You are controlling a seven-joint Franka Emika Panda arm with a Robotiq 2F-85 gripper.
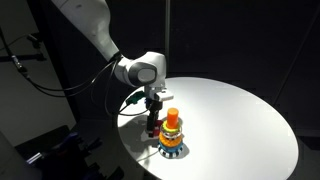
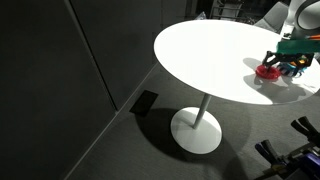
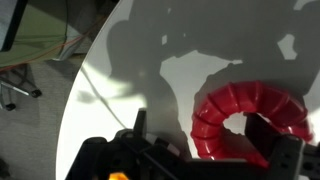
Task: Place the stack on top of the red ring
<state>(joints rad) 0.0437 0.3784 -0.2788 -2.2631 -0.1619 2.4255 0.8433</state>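
The stack (image 1: 172,134) stands upright on the white round table (image 1: 240,120), with a striped base, yellow and orange rings and an orange tip. The red ring (image 3: 240,115) lies flat on the table just beside it and also shows in both exterior views (image 1: 151,129) (image 2: 267,71). My gripper (image 3: 205,135) is low over the red ring and open. One finger is in the ring's hole and the other is outside the ring's wall, with bare table showing between that finger and the ring. In an exterior view the gripper (image 1: 152,118) is right next to the stack.
The table edge (image 3: 85,90) runs close by on the left of the wrist view, with floor beyond it. A cable (image 1: 128,100) hangs from the arm over the table. The table stands on a white pedestal foot (image 2: 196,130). Dark curtains surround the scene.
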